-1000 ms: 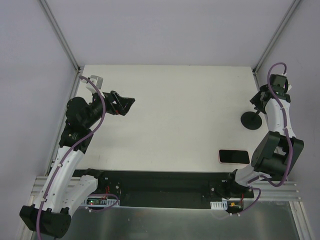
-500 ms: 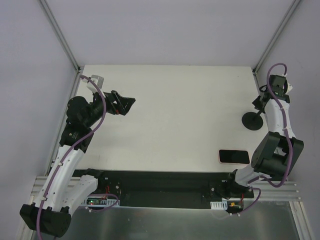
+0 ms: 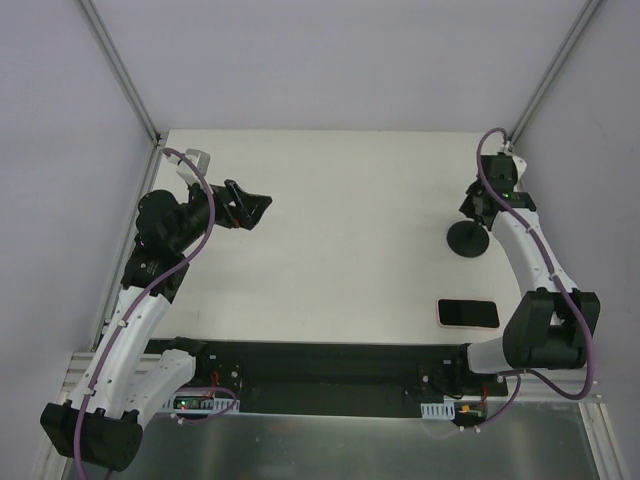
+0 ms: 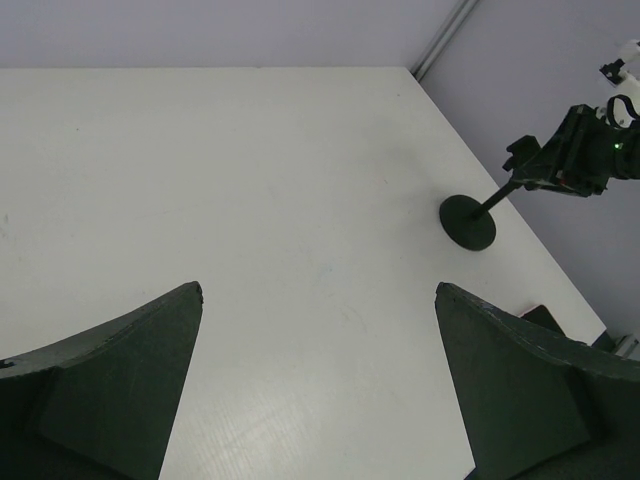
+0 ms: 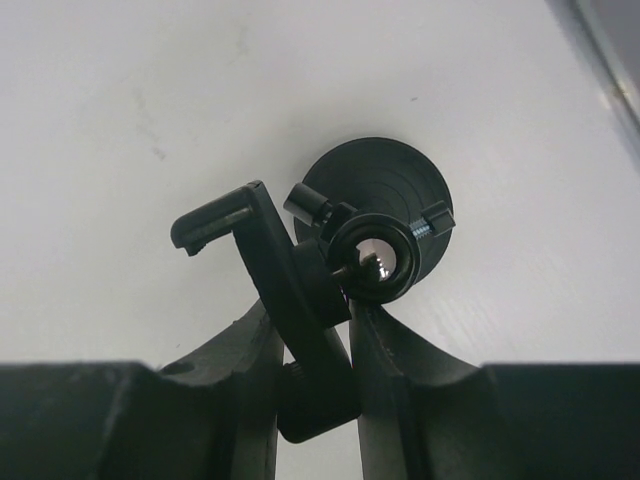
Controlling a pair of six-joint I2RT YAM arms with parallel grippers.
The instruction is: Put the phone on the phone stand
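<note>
The phone [image 3: 467, 313], black screen with a pale rim, lies flat near the table's front edge on the right. The black phone stand [image 3: 468, 237] stands with its round disc base on the table at the right. It also shows in the left wrist view [image 4: 470, 220] and the right wrist view [image 5: 375, 200]. My right gripper [image 3: 487, 203] is shut on the stand's upper cradle arm [image 5: 300, 290], the jaws [image 5: 312, 320] pinching it from both sides. My left gripper [image 3: 252, 208] hovers open and empty over the table's left side; its fingers [image 4: 110, 380] frame bare table.
Metal frame posts [image 3: 120, 70] rise at the table's back corners, with grey walls behind. The table's right edge [image 4: 530, 240] runs close behind the stand. The arm bases and a black rail [image 3: 320, 365] sit along the near edge.
My right gripper has moved left and slightly forward, away from the right edge, carrying the phone stand with it. The phone and my left arm have not moved.
</note>
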